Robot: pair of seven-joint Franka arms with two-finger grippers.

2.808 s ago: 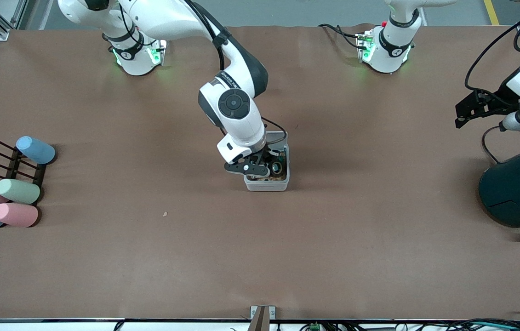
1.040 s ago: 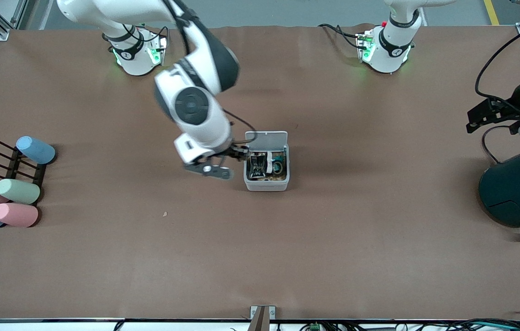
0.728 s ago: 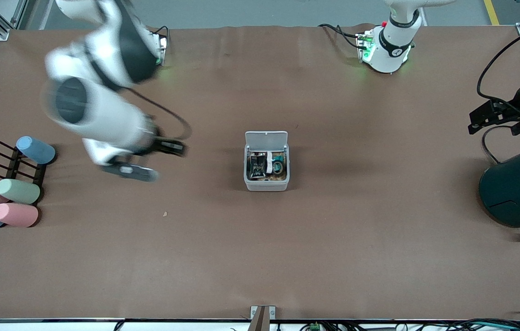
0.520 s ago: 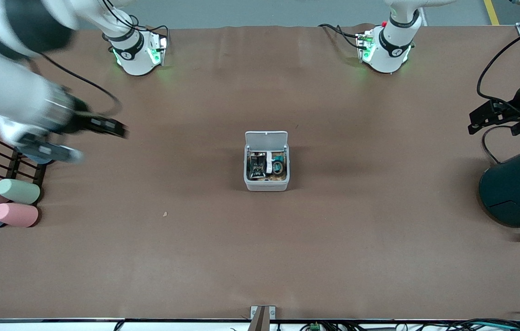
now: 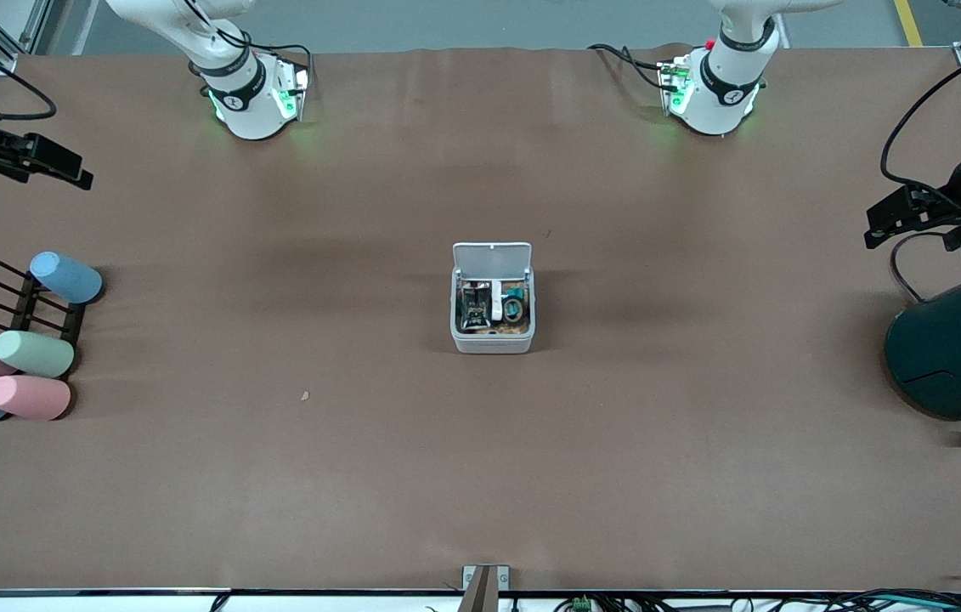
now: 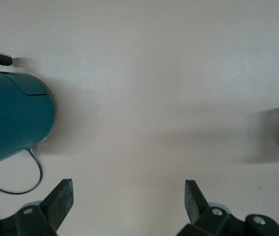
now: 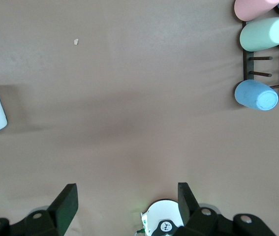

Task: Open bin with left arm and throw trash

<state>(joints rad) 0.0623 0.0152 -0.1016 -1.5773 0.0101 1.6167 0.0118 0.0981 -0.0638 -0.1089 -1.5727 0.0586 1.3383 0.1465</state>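
The bin (image 5: 493, 299) stands open mid-table with the trash (image 5: 491, 306) inside; the left gripper (image 6: 128, 196) and right gripper (image 7: 125, 201), both spread and empty, hang at their own ends of the table.

The table (image 5: 276, 476) wears a matt brown, paper-like sheet with faint creases, and the bin (image 5: 493, 342) on it looks like smooth white plastic with a soft sheen, its lid (image 5: 492, 254) the same. Inside lie a crinkled, glossy black foil wrapper (image 5: 472, 308), a smooth white block (image 5: 497, 302) and a teal-green tape roll (image 5: 516, 308). The cylinder (image 5: 960, 348) is smooth, satin dark teal, the cups (image 5: 32, 353) are matt pastel, their rack (image 5: 21, 306) is dark and wood-like, and both arms (image 5: 731, 51) have glossy white shells with matt black grippers (image 6: 129, 206).
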